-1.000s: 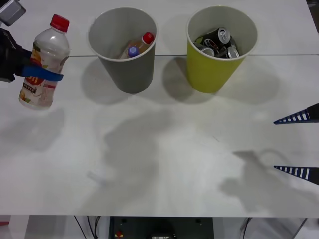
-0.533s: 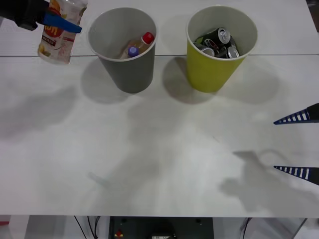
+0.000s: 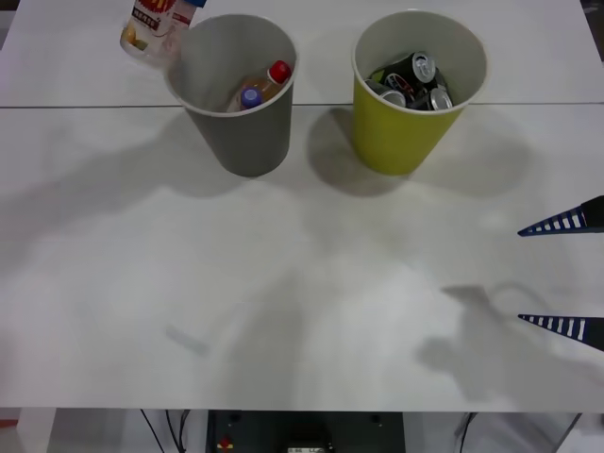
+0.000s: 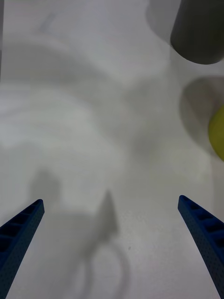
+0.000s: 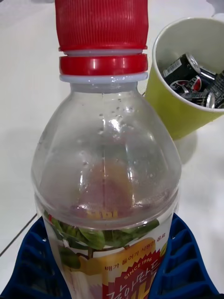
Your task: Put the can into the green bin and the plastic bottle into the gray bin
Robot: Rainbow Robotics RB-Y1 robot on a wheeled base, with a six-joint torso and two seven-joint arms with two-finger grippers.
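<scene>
The left hand [image 5: 109, 275] is gripping the plastic bottle [image 3: 156, 26], having carried it up toward the tabletop's [image 3: 283, 283] far edge, beside the gray bin [image 3: 233, 90]. The right hand [image 3: 564, 276] is waiting, fingers spread, near the right edge.

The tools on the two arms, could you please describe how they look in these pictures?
The right tool has two blue fingers, tapered to points, with ribbed, ladder-like openings along their length that show pale at the front view's right edge. The left tool has the same blue ribbed fingers, seen as broad webbed pads. No cables or markings are visible.
</scene>
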